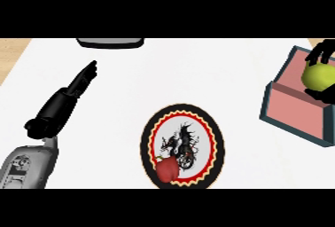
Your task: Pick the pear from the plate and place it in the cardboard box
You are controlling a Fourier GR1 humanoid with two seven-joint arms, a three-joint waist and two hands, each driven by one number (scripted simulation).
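Yellow-green pear (318, 75) held at the far right edge, black fingers of the right hand (322, 52) curled over its top and more black below it. Pear seen over the open cardboard box (293, 116), which has pinkish inner walls and dark blue-grey outer sides; cannot tell if touching the box. Left hand (72, 92) at the left over the white counter (196, 75), fingers straight and together, pointing away, holding nothing. Round plate (182, 146) with black rim and dragon pattern near the lower middle, a red fruit-like object (167, 169) on its near edge. Grey object (110, 42) at the top edge.
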